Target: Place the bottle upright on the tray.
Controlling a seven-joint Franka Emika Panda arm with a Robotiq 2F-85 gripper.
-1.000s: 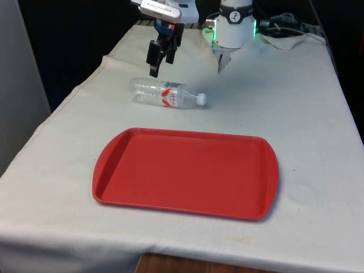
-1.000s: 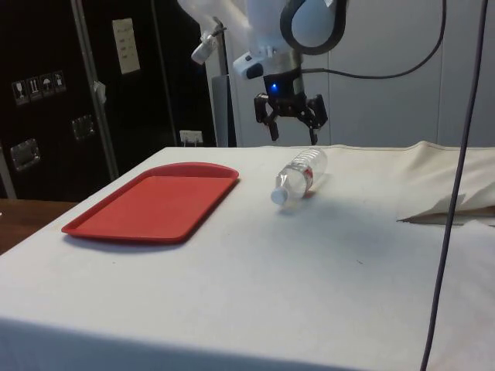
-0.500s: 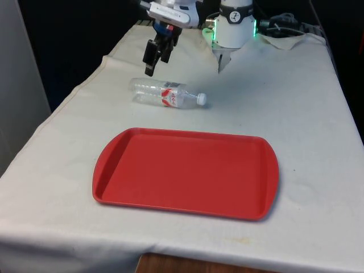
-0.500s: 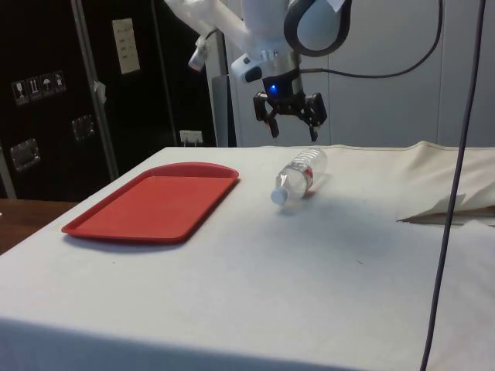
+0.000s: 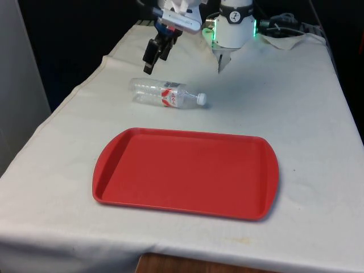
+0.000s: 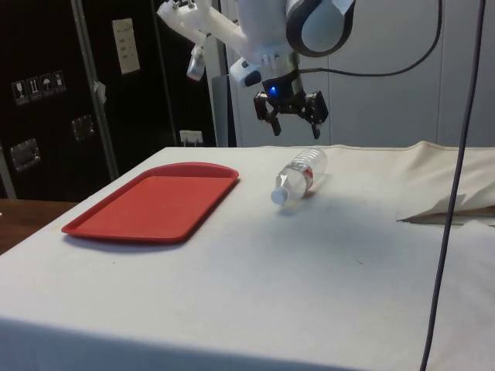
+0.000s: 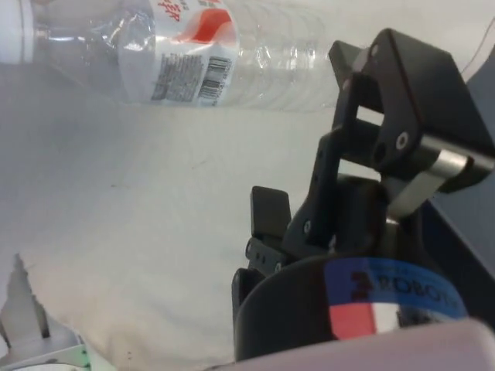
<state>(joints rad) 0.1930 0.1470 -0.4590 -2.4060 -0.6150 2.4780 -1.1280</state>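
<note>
A clear plastic bottle [image 5: 168, 94] with a red-and-white label and a white cap lies on its side on the white cloth, cap towards the front view's right. It also lies flat in the side view [image 6: 300, 174] and shows close up in the wrist view [image 7: 201, 54]. My gripper [image 5: 154, 61] hangs open in the air just above and behind the bottle's base end, tilted, with nothing between its fingers [image 6: 295, 131]. The red tray [image 5: 187, 170] lies bare on the near side of the bottle [image 6: 155, 201].
Bunched cloth and cables [image 5: 284, 28] lie at the far right by the robot's base. A fold of cloth [image 6: 448, 209] rises at the side view's right, and a black cable [image 6: 456, 193] hangs there. The table's left edge [image 5: 68, 102] runs close to the bottle.
The gripper has risen a little and tilted further away from the bottle, still open. Bottle and tray have not moved.
</note>
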